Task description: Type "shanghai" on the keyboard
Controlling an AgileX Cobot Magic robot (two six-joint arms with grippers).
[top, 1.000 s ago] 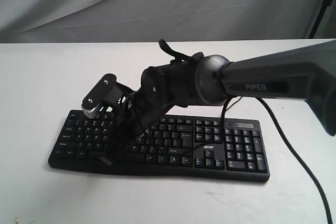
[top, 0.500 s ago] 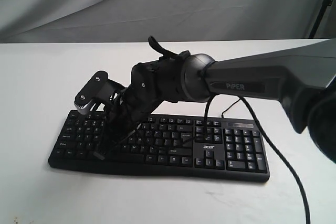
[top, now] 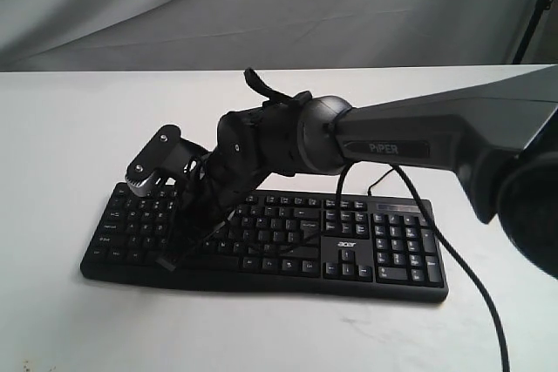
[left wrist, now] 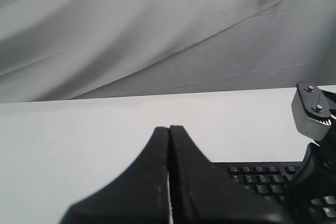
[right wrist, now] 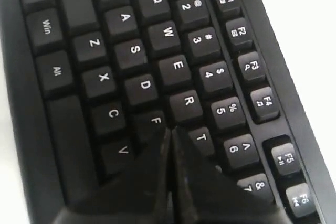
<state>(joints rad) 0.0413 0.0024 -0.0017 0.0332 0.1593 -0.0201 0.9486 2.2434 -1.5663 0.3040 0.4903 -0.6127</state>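
Left gripper (left wrist: 169,129) is parked off past the left end of the keyboard (top: 288,237). Its fingers are pressed flat together with nothing in them, and its camera only catches a corner of the keys, so I'd say it's not the one in play.

The right gripper (right wrist: 169,132) is the one that matters. Its arm stretches over from the keyboard's right side, with the tip down at the left letter block. The jaws are squeezed fully together into a single poking point, holding nothing.

In the wrist cam that point sits right at the F key (right wrist: 155,120) on the home row. I can't tell if it's pressing or just above. The S key (right wrist: 135,51) is two keys along the same row toward the Caps Lock end. H would be the opposite way, hidden under the fingers.

The keyboard lies flat on the white table (top: 70,128), long axis left-right, number pad at its right end. So my guess is each hop between letters is mostly a slide along that axis. Which letter it's at, F.
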